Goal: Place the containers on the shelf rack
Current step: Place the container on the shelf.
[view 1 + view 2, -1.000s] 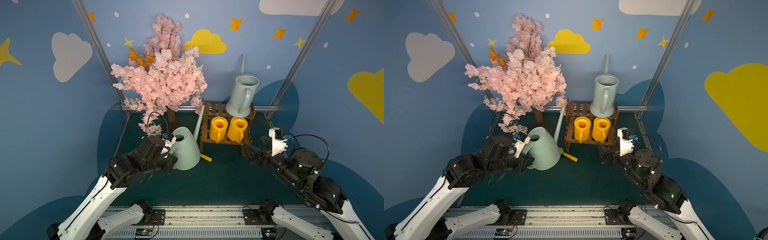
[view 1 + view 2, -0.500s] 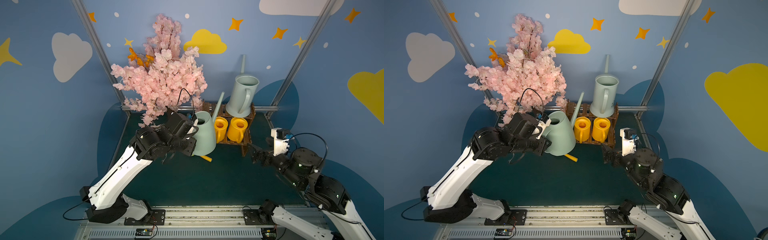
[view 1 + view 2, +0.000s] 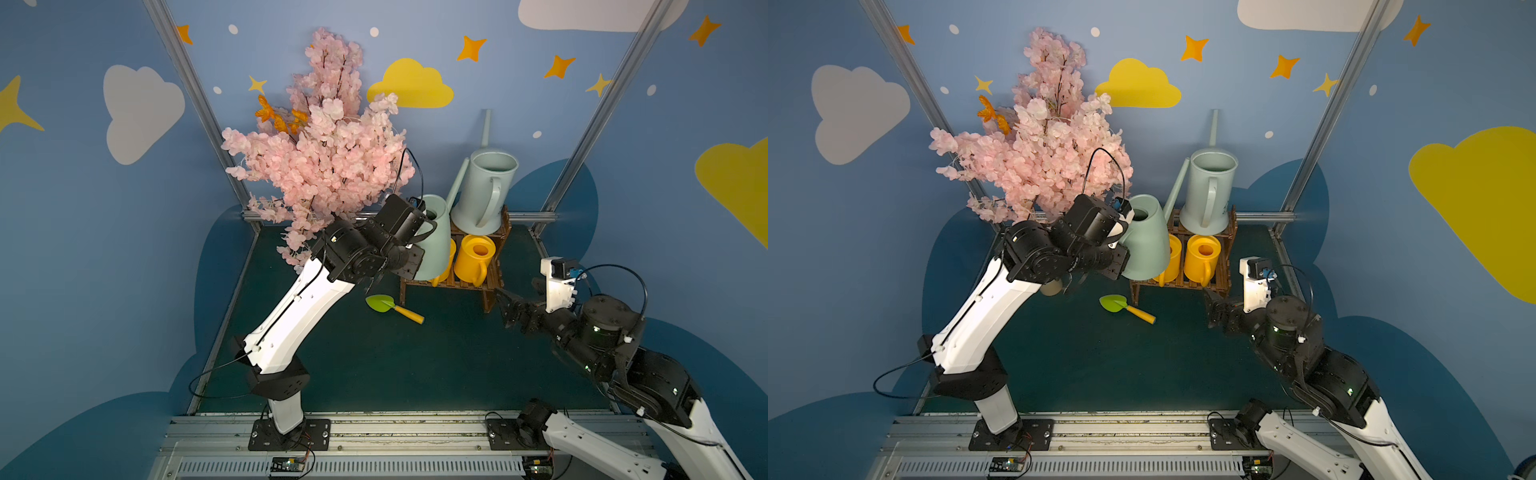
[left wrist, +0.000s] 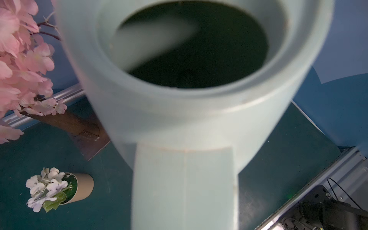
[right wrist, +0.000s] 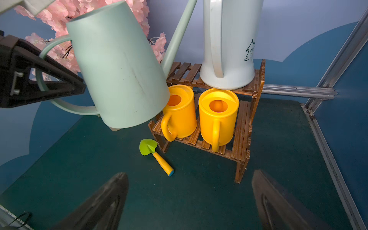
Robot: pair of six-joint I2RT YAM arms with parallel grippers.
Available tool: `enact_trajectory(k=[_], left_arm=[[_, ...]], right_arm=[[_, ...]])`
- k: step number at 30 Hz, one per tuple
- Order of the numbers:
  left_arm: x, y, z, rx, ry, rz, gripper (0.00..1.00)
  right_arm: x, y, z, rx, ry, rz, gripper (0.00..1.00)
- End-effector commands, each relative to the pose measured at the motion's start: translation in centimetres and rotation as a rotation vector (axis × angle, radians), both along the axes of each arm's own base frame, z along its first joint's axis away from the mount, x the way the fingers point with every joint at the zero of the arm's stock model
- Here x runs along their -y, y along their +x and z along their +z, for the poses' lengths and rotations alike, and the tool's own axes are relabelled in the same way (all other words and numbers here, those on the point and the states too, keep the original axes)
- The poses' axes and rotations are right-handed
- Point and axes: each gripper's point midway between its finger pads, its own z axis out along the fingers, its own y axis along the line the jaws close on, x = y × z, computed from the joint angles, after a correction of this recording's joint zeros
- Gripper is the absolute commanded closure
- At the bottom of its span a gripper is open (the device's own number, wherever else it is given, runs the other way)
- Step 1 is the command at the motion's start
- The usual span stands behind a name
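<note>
Green can [image 5: 119,75], the last container off the rack [image 5: 242,127], hung in the air tilted, its looped handle pinched in the narrowly set left tool [image 5: 59,87]. Its base hovered over the desk [image 5: 199,203] at the rack's front corner on the left arm's side, just before the nearer of two yellow cans [image 5: 179,117] that filled the lower tier. The long spout rose past the free slats of the upper tier, near the grey can [image 5: 233,49] standing on that tier's other half; whether spout and grey can touched could not be told. The right tool [image 5: 189,175] was spread wide and empty, low over the desk in front of the rack, with a trowel [image 5: 155,153] lying between it and the green can. For a clean placement, the base would probably need raising above the upper tier's edge before moving inward, so as to clear the yellow cans' tops. The can should be levelled as it went, with the spout kept off the grey can and the pink tree [image 3: 324,158]. Release seemed wise only once the base sat flat on the slats, since a tall can set near an edge may tip.
</note>
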Motion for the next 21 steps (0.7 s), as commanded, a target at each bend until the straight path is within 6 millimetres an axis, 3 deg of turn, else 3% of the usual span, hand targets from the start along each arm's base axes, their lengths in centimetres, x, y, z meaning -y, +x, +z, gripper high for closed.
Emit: enact_trajectory(k=[1,21], left_arm=[[-0.4,1.2,2.8,0.094,-0.055,0.063,0.98],[1.6,6.7,2.5,0.166,-0.113,0.245,0.98]], right_arm=[[0.7,-0.3,0.7,0.010,0.018,-0.020,0.02],[0.6,-0.3,0.6,0.006,0.019,-0.016,0.02]])
